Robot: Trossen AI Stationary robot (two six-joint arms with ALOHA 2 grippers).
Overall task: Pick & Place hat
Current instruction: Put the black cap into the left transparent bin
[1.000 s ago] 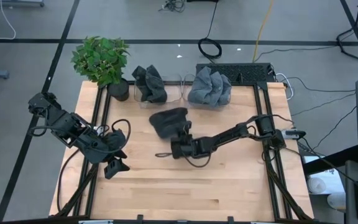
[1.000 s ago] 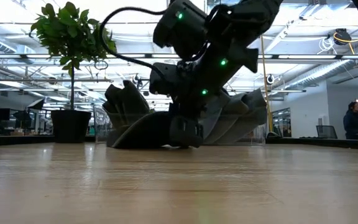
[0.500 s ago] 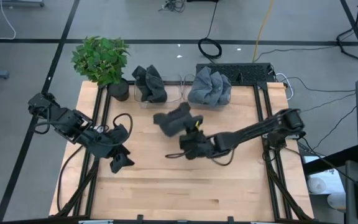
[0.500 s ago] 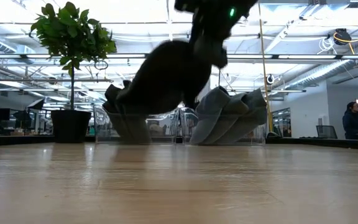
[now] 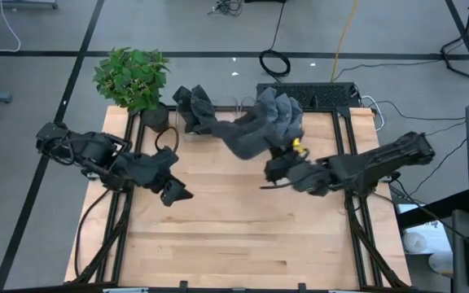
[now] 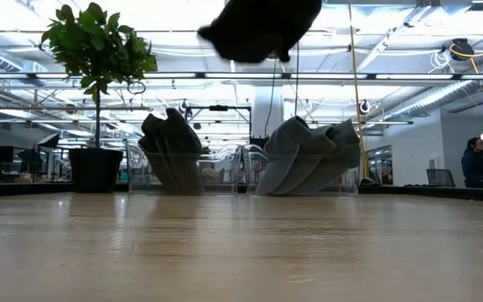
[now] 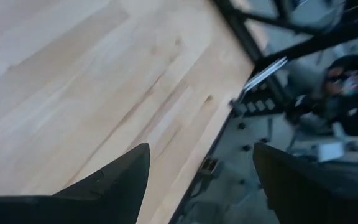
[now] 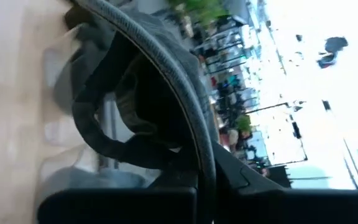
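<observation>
- The right tool is clenched on the dark hat and holds it in the air above the far middle of the tabletop.
- In the high view the dark hat hangs between the two clear bins at the far edge, overlapping the front of the right one.
- In the low view the dark hat is clear of the tabletop, at the upper edge of the picture, with nothing beneath it.
- In the right wrist view the brim and inner band of the dark hat cross the middle of the picture.
- The left bin holds dark hats; the right bin holds grey hats.
- The left tool is released, fingers spread, above the left part of the tabletop and well apart from the dark hat.
- A potted plant stands at the far left corner.
</observation>
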